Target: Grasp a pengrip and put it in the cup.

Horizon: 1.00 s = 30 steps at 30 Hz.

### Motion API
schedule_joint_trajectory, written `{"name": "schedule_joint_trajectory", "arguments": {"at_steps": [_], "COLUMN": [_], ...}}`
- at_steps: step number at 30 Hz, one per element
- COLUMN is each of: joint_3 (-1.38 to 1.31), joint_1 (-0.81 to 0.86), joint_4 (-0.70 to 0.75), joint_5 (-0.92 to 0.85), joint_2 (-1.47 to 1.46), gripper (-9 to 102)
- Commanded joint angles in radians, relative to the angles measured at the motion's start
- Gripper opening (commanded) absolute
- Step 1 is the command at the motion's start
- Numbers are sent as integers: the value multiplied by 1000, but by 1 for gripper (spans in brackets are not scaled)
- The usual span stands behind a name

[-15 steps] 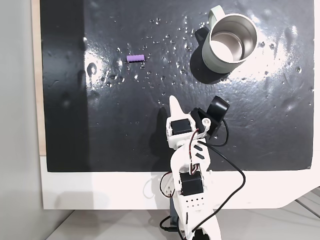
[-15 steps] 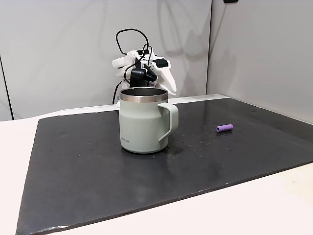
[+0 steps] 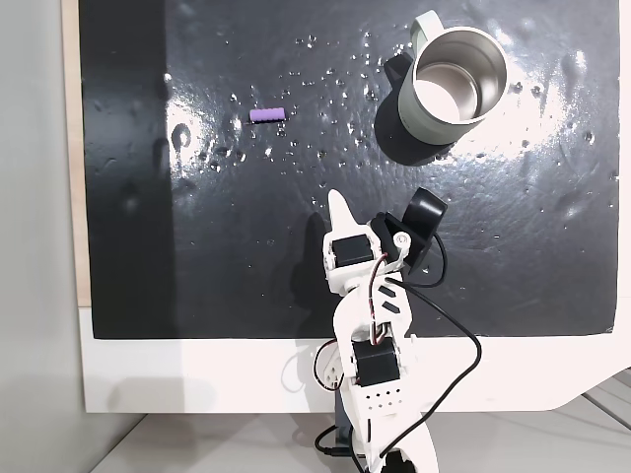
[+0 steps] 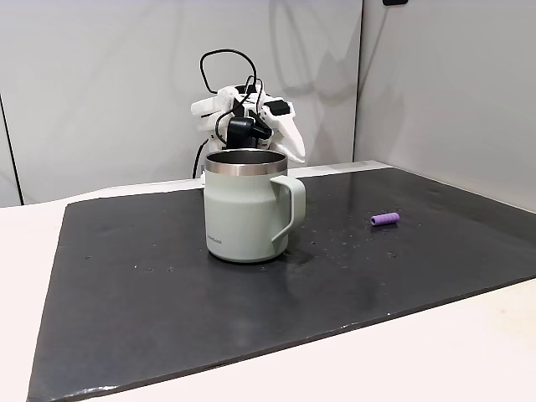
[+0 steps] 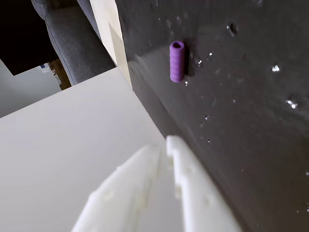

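Reach step, nothing grasped — hand (image 3: 341, 207) clenched and empty, pengrip (image 3: 266, 114) well ahead on the bench (image 3: 138, 246), cup (image 3: 452, 89) off to the other side. Next: opening, extending over the pengrip.

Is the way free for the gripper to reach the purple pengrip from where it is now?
Probably yes: the pengrip lies alone on the black mat, nothing between it and the gripper; the cup stands off to the side.

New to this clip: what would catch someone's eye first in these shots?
Probably the pale green mug, standing upright on the black mat with its shiny steel inside showing from above. Next, the tiny purple pen grip lying alone on the mat, well apart from the mug. The white arm's end effector sits back near the mat's edge, touching neither.
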Motion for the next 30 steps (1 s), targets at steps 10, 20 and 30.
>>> {"name": "schedule_joint_trajectory", "arguments": {"at_steps": [10,20,30], "joint_3": [-414,-870,-1425], "joint_1": [-156,-202,-204], "joint_4": [164,330,495], "joint_5": [-3,75,259], "joint_2": [-316,-617,-1134], "gripper": [0,0,0]}}
